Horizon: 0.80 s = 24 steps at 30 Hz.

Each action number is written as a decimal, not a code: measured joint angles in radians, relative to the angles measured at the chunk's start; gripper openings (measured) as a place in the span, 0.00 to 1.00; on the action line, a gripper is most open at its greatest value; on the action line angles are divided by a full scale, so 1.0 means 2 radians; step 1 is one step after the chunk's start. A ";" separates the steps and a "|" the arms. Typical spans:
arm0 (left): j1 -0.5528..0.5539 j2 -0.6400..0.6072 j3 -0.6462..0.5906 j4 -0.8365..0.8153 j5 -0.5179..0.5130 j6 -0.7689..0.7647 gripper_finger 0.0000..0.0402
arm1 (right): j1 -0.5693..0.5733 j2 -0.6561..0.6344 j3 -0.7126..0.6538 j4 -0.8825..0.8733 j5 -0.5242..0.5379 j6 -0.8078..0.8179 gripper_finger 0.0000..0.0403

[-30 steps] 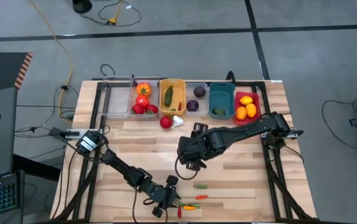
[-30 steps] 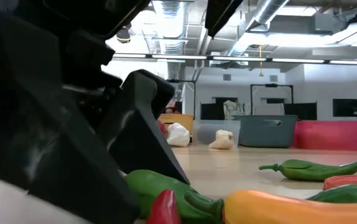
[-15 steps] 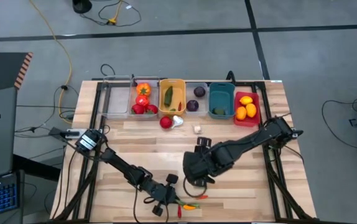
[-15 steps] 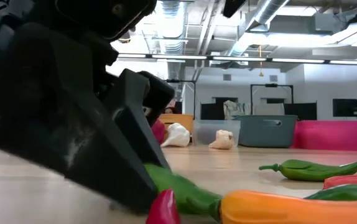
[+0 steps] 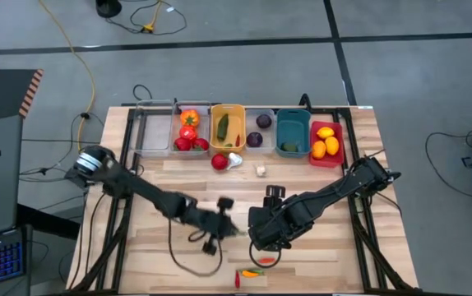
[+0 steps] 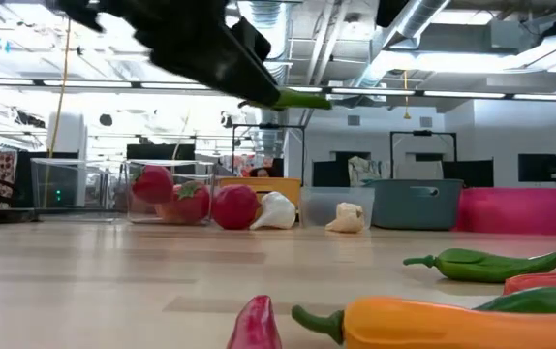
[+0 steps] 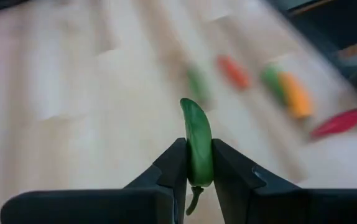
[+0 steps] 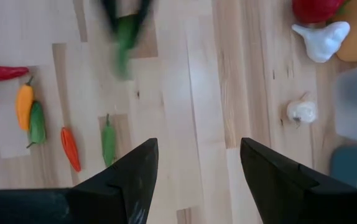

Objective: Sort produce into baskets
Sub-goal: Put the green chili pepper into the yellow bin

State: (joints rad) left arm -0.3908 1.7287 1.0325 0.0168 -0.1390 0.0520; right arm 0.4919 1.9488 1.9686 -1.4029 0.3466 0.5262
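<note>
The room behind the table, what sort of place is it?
Probably a lab or workshop: bare ceiling pipes overhead, cables trailing over a grey floor, and a wooden table with robot arms.

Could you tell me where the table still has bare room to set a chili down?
The wood in front of the clear basket at the row's left end is bare, as is the strip by the right edge below the red basket. It is crowded near the loose chilies and garlic.

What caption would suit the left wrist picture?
Left claw shut on a green chili, lifted above the wooden table.
</note>
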 joint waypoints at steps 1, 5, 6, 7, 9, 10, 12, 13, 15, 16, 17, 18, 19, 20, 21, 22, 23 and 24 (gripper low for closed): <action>0.011 -0.014 0.000 -0.016 -0.011 0.007 0.14 | 0.000 0.000 0.000 -0.001 0.000 0.000 0.63; 0.065 -0.072 0.000 -0.081 -0.073 0.031 0.14 | 0.000 0.000 0.000 0.000 -0.001 0.000 0.63; 0.081 -0.083 0.000 -0.093 -0.087 0.038 0.14 | 0.000 0.000 0.000 0.000 -0.001 0.000 0.63; 0.095 -0.094 0.000 -0.103 -0.098 0.047 0.14 | 0.000 0.000 0.000 0.001 -0.001 0.000 0.63; 0.128 -0.113 0.000 -0.116 -0.114 0.064 0.14 | 0.000 0.000 0.000 0.002 -0.001 0.000 0.63; 0.144 -0.121 0.000 -0.118 -0.119 0.073 0.14 | 0.000 0.000 0.000 0.003 -0.001 0.000 0.63; 0.179 -0.133 0.000 -0.119 -0.121 0.086 0.15 | 0.000 0.000 0.000 0.004 -0.002 -0.001 0.63; 0.196 -0.135 0.000 -0.119 -0.120 0.087 0.16 | 0.000 0.000 -0.001 0.006 -0.002 -0.001 0.63; 0.230 -0.136 0.000 -0.119 -0.117 0.088 0.18 | 0.000 0.000 -0.004 0.010 -0.002 -0.001 0.63; 0.245 -0.136 0.000 -0.120 -0.117 0.088 0.19 | 0.000 0.000 -0.004 0.011 -0.002 -0.001 0.63; 0.259 -0.136 0.000 -0.120 -0.117 0.088 0.20 | 0.000 0.000 -0.005 0.011 -0.002 -0.001 0.63; 0.273 -0.136 0.000 -0.119 -0.116 0.088 0.22 | 0.000 0.000 -0.005 0.012 -0.002 -0.001 0.63; 0.286 -0.136 0.000 -0.119 -0.112 0.089 0.24 | 0.000 0.000 -0.004 0.012 -0.002 -0.001 0.63; 0.299 -0.136 0.000 -0.118 -0.105 0.092 0.25 | 0.000 0.000 -0.005 0.012 -0.002 -0.001 0.63; 0.311 -0.135 0.000 -0.118 -0.101 0.094 0.27 | 0.000 0.000 -0.005 0.012 -0.002 -0.001 0.63; 0.322 -0.135 0.000 -0.117 -0.097 0.094 0.30 | 0.000 0.000 -0.005 0.012 -0.002 -0.001 0.63; 0.333 -0.135 0.000 -0.115 -0.095 0.094 0.32 | -0.001 0.000 -0.005 0.012 -0.002 -0.001 0.63; 0.343 -0.135 0.000 -0.113 -0.093 0.092 0.34 | -0.002 0.000 -0.005 0.012 -0.002 -0.001 0.63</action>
State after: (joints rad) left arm 0.2958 1.4578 1.0325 -0.2097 -0.3241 0.2367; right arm 0.4889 1.9491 1.9595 -1.3785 0.3416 0.5236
